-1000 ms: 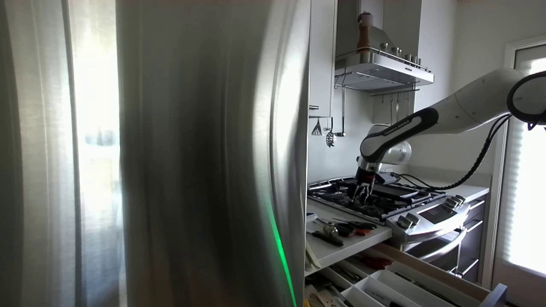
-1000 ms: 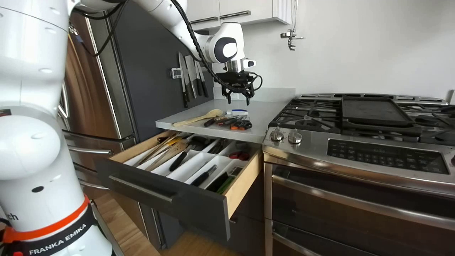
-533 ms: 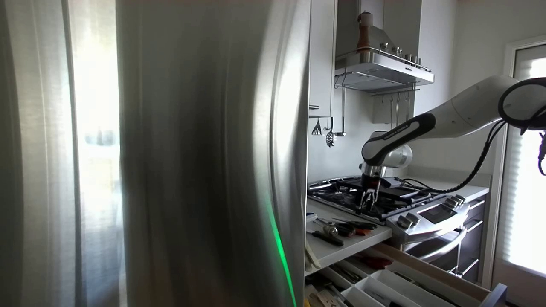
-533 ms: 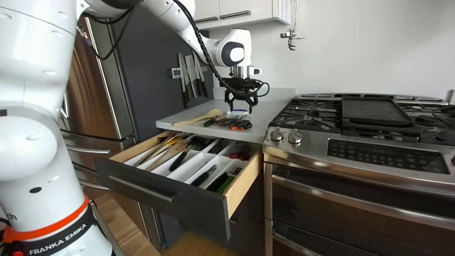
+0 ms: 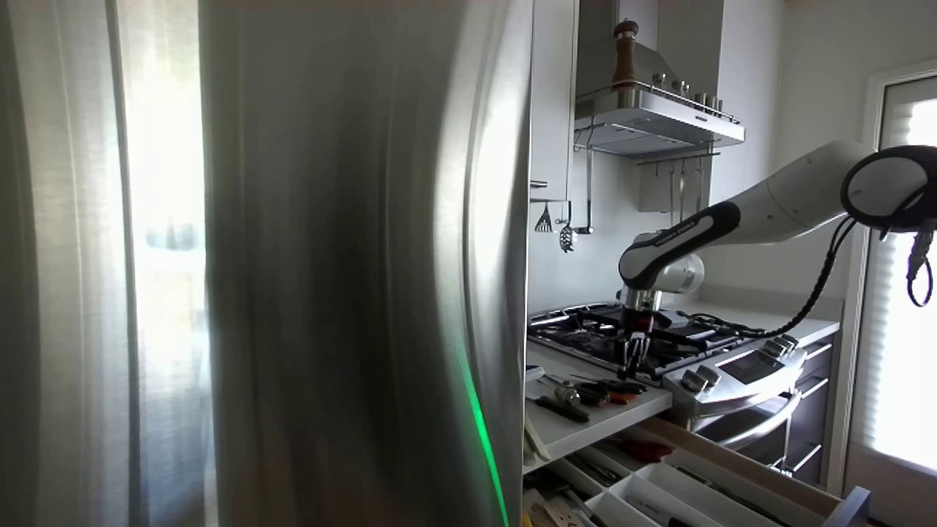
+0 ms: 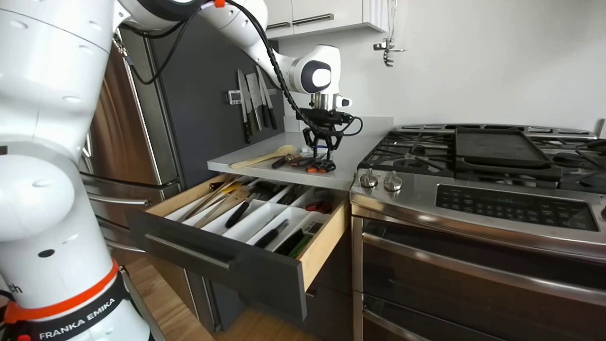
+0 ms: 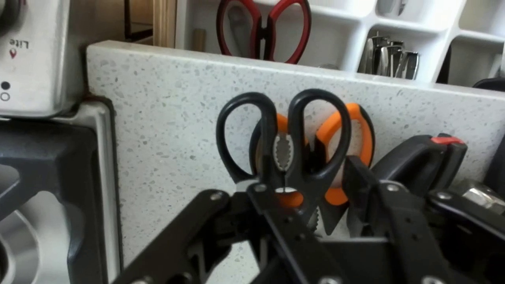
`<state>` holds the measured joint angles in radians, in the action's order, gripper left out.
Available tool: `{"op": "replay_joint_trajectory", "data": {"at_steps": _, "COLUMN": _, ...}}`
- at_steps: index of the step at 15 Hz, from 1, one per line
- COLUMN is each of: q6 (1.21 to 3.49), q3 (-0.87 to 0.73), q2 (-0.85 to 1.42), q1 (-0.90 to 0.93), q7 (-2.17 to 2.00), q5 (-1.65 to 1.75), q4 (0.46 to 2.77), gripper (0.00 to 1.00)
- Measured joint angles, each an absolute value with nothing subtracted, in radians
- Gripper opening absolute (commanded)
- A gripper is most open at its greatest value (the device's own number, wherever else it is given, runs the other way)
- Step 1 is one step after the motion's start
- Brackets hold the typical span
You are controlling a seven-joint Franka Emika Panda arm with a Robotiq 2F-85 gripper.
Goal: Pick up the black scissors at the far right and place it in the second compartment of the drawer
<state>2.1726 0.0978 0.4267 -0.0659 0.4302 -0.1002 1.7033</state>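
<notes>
The black scissors (image 7: pixel 313 185) lie at the counter's edge, on top of orange-and-black scissors (image 7: pixel 367 138), as the wrist view shows. My gripper (image 7: pixel 309 169) points down at them, its jaws partly drawn together. One finger overlaps the left handle's shank; the other stands just beyond the right handle, with a visible gap between. Contact cannot be made out. In both exterior views the gripper (image 6: pixel 322 160) (image 5: pixel 629 372) is low over the counter tools. The pulled-out drawer (image 6: pixel 326 245), with white compartments holding utensils, sits below the counter.
Beside the scissors lies a dark-handled tool (image 7: pixel 410 161) with a red mark. A wooden spoon (image 6: pixel 262 156) rests farther along the counter. The gas stove (image 6: pixel 412 156) adjoins it. Red scissors (image 7: pixel 303 35) lie in the drawer. Knives (image 6: pixel 253 104) hang on the dark panel.
My gripper has come down to the tools on the counter, shifting a little right in both exterior views. Its fingers have drawn closer together. Drawer and tools look unmoved.
</notes>
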Motion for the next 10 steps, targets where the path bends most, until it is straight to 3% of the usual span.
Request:
{"op": "replay_joint_trajectory", "data": {"at_steps": 6, "q6": 2.151, "q3": 0.096, "q2": 0.456, "q1": -0.070, "q7": 0.430, "q5": -0.100, "q4": 1.678, "gripper": 0.34}}
{"op": "replay_joint_trajectory", "data": {"at_steps": 10, "q6": 2.149, "q3": 0.094, "q2": 0.473, "q1": -0.070, "q7": 0.430, "q5": -0.100, "q4": 1.668, "gripper": 0.48}}
